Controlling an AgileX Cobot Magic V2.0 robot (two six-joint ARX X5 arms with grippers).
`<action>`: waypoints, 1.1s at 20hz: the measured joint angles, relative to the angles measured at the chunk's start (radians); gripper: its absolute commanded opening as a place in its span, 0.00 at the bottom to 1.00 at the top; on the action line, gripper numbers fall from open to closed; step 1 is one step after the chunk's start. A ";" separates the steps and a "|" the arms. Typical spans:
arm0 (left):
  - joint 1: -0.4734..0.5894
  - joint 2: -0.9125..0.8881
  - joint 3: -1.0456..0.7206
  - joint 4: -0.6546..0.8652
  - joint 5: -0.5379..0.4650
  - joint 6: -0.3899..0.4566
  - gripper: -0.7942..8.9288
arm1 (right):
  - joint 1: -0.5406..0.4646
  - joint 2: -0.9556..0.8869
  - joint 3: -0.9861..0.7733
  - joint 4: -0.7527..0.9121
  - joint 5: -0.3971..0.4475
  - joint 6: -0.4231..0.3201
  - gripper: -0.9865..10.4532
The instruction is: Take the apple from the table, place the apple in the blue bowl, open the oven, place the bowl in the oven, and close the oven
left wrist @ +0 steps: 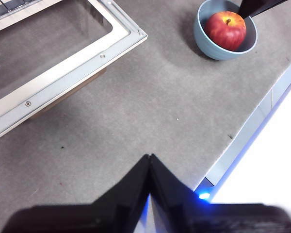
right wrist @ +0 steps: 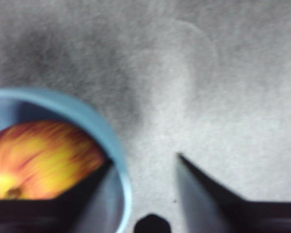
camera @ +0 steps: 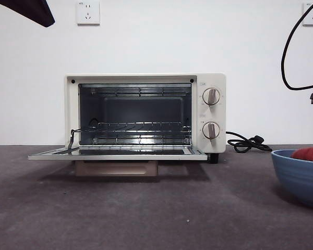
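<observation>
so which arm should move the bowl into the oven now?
Right, probably. The right hand is open and straddles the rim of the blue bowl holding the apple. The left hand is shut, hovering over bare table, apart from the bowl. The oven door is already down.

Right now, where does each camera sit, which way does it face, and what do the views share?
Front: low at table height, facing the open oven; a black arm tip at the top corner.
Left wrist: above the table, looking down; its own shut gripper shows.
Right wrist: close over the bowl; open gripper straddles its rim.
Shared: all three show the bowl with the apple.
</observation>
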 measured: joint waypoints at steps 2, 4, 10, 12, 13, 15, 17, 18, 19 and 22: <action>0.000 -0.001 0.000 0.000 0.000 0.000 0.08 | 0.000 0.000 0.000 0.001 -0.034 -0.007 0.08; 0.000 -0.001 0.000 0.000 0.000 0.000 0.08 | 0.001 0.000 -0.003 0.005 -0.040 -0.013 0.08; 0.000 -0.003 0.000 -0.009 0.000 0.000 0.08 | 0.051 -0.001 0.005 -0.008 -0.042 0.021 0.08; 0.000 -0.003 0.000 -0.037 0.000 0.000 0.08 | 0.114 0.003 0.041 -0.046 -0.047 0.044 0.08; 0.000 -0.003 0.000 -0.055 0.000 0.000 0.08 | 0.142 0.003 0.071 -0.064 -0.050 0.056 0.08; 0.000 -0.004 0.000 -0.084 -0.002 0.007 0.08 | 0.203 0.003 0.161 -0.085 -0.055 0.089 0.08; 0.000 -0.006 0.000 -0.097 -0.024 0.012 0.08 | 0.253 0.003 0.258 -0.100 -0.056 0.137 0.08; 0.000 -0.008 0.000 -0.097 -0.043 0.016 0.08 | 0.274 0.007 0.306 -0.114 -0.053 0.161 0.08; 0.000 -0.010 0.000 -0.097 -0.074 0.016 0.08 | 0.296 0.017 0.356 -0.128 -0.053 0.183 0.08; 0.000 -0.010 0.000 -0.096 -0.138 0.018 0.08 | 0.349 0.108 0.520 -0.167 -0.050 0.257 0.08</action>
